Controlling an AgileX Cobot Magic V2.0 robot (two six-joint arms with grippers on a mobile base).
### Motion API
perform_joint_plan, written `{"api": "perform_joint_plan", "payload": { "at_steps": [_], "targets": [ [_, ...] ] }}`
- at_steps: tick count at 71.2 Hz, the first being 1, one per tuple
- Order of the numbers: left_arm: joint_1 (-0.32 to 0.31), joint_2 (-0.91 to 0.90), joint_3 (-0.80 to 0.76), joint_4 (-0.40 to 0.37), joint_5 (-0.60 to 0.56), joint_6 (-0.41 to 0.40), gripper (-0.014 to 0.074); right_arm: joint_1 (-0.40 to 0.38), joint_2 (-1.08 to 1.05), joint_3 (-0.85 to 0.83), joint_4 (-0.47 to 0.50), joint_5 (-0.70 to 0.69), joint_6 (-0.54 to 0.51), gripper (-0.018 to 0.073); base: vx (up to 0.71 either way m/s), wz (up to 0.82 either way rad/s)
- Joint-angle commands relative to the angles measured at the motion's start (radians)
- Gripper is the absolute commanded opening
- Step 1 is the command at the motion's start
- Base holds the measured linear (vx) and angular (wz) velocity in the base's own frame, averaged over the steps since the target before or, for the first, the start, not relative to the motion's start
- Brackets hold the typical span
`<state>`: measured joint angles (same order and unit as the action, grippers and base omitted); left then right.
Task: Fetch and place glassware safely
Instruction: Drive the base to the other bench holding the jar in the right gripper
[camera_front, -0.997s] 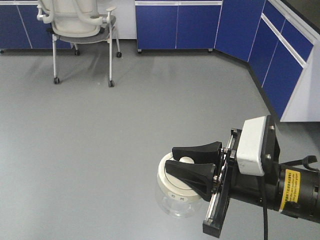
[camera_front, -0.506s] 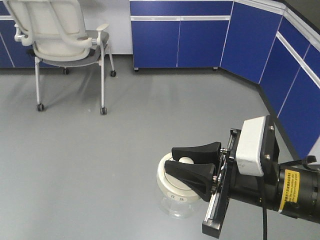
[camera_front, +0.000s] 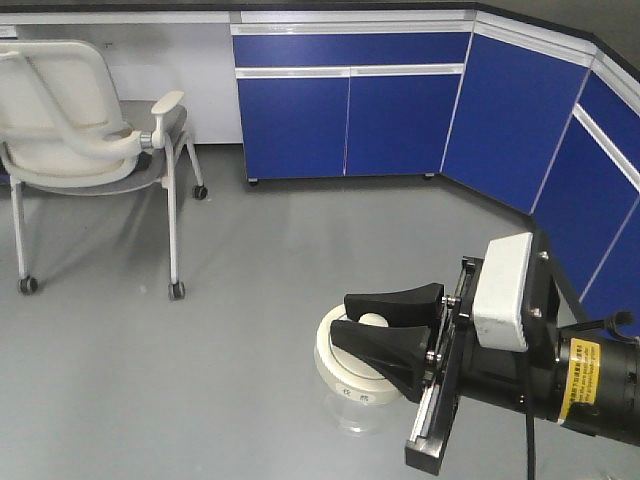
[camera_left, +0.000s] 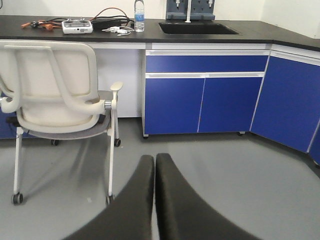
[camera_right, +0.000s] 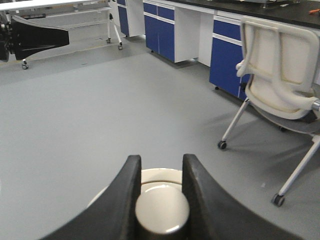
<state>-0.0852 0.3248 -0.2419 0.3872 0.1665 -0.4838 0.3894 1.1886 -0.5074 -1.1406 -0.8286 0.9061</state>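
The glassware is a small clear jar with a wide off-white lid, held off the grey floor at the lower middle of the front view. My right gripper reaches in from the right, its black fingers shut on the lid's round knob. The right wrist view shows the knob pinched between the right gripper's fingers, with the lid rim behind it. My left gripper is shut with nothing in it, its fingers pressed together above the floor. It also shows as a black shape at the top left.
A white wheeled chair stands at the left. Blue cabinets run along the back wall and down the right side. Above them is a black counter with a sink, a water bottle and cables.
The chair and cabinets have shifted left and grown larger in the front view, so the base has moved toward them. The right gripper still holds the jar in the same pose.
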Motion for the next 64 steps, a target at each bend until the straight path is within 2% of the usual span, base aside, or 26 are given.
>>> {"api": "perform_joint_plan", "payload": {
  "at_steps": [1,32,44,64],
  "targets": [
    [0.000,0.010,-0.027,-0.005,-0.064,-0.006,-0.0007,-0.005,-0.017,-0.031,0.056,-0.064,-0.007,-0.0001,0.54,-0.01],
    [0.000,0.010,-0.027,-0.005,-0.064,-0.006,-0.0007,-0.005,-0.017,-0.031,0.056,-0.055,-0.007,-0.0001,0.46,-0.07],
    [0.000,0.010,-0.027,-0.005,-0.064,-0.006,-0.0007,-0.005,-0.017,-0.031,0.056,-0.055,-0.007,-0.0001,0.36,-0.68],
    [0.000,0.010,-0.027,-0.005,-0.064,-0.006,-0.0007,-0.005,-0.017,-0.031,0.056,-0.056,-0.007,-0.0001,0.27,-0.96]
  ]
}}
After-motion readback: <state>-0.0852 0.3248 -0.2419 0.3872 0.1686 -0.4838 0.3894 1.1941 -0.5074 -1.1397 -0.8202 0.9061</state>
